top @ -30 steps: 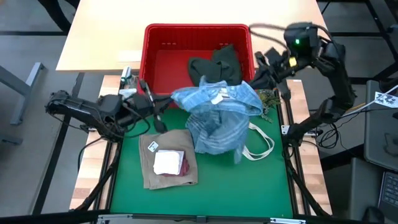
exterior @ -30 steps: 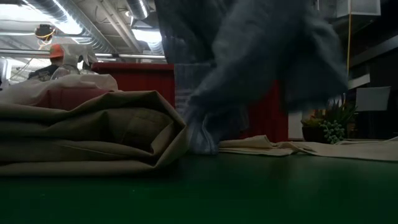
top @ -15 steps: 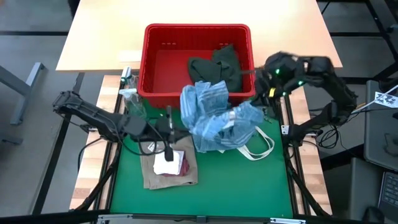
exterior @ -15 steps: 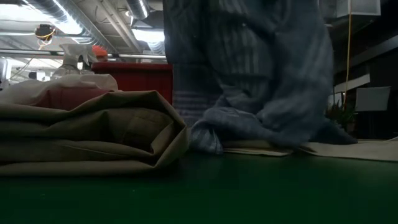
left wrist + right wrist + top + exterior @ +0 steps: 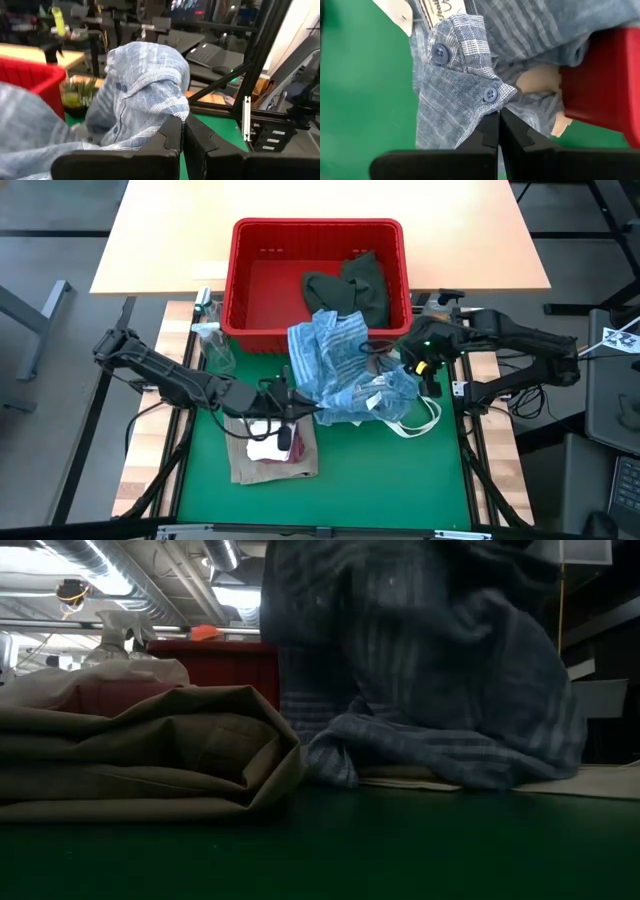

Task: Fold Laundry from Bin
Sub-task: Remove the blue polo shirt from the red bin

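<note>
Judging by the folded tan garment on the green worktop, folding is partly done: both end effectors, left end effector and right end effector, pinch the crumpled blue-white striped shirt, while a dark green garment waits in the large red plastic bin.

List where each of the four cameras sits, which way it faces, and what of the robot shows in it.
High: overhead, straight down; both arms, red bin, striped shirt.
Low: table height, level across the mat; folded tan garment, shirt; no arm visible.
Left wrist: past the left gripper, shut on the shirt.
Right wrist: past the right gripper, shut on the shirt's buttoned edge.
Shared: the shirt shows in all four.
</note>
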Controlling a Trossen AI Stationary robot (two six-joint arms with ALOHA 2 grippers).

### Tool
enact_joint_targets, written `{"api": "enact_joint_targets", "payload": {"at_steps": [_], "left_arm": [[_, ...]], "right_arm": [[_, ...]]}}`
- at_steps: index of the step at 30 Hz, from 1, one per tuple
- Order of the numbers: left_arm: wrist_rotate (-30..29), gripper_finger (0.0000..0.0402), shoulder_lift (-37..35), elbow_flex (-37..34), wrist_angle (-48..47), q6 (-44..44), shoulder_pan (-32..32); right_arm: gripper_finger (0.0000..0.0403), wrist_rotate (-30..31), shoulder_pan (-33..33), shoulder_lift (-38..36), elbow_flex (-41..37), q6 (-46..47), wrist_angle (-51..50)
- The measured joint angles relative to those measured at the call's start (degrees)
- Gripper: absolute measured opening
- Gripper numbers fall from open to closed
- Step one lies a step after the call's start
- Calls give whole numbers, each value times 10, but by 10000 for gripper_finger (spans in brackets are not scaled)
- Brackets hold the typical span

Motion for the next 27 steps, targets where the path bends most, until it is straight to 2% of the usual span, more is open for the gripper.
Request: {"api": "enact_joint_targets", "payload": {"at_steps": [11, 14, 22, 27], "left_arm": [[0, 0, 65, 0, 3, -38, 14], [0, 0, 75, 0, 3, -38, 16], [0, 0, 77, 0, -2, -37, 25], [0, 0, 77, 0, -10, -37, 38]], "right_arm": [[10, 30, -1, 41, -20, -2, 5], [42, 30, -1, 53, -20, -2, 4], [169, 66, -1, 76, -20, 12, 5], [211, 38, -1, 78, -18, 13, 4]]}}
